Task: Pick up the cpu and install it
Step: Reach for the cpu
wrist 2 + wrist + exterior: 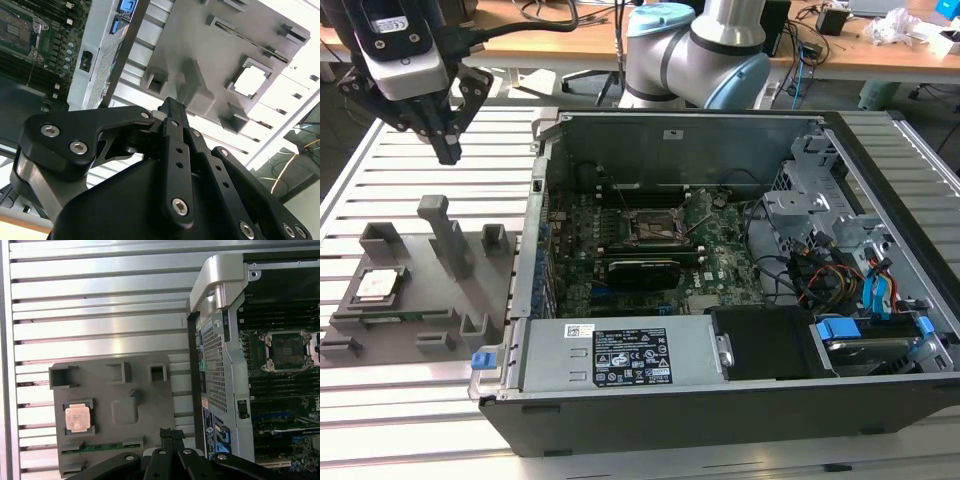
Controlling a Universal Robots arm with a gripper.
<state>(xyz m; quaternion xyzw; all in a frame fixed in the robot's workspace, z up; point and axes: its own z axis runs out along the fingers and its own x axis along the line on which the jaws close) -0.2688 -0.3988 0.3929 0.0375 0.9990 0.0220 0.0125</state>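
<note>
**Gripper empty above the tray, cpu seated in its recess**

The gripper hangs above the slatted table, over the far side of the grey tray. Its fingers seem pressed together into one point with nothing between them, though from this distance a slight gap cannot be ruled out.

The cpu lies flat with its metal top up in a square recess of the tray. It is near the tray edge farthest from the open computer case and well apart from the gripper.

The tray rests on the table just beside the case, toward the table's edge at the exterior view's left. Inside the case, the socket sits near the middle of the green motherboard.
</note>
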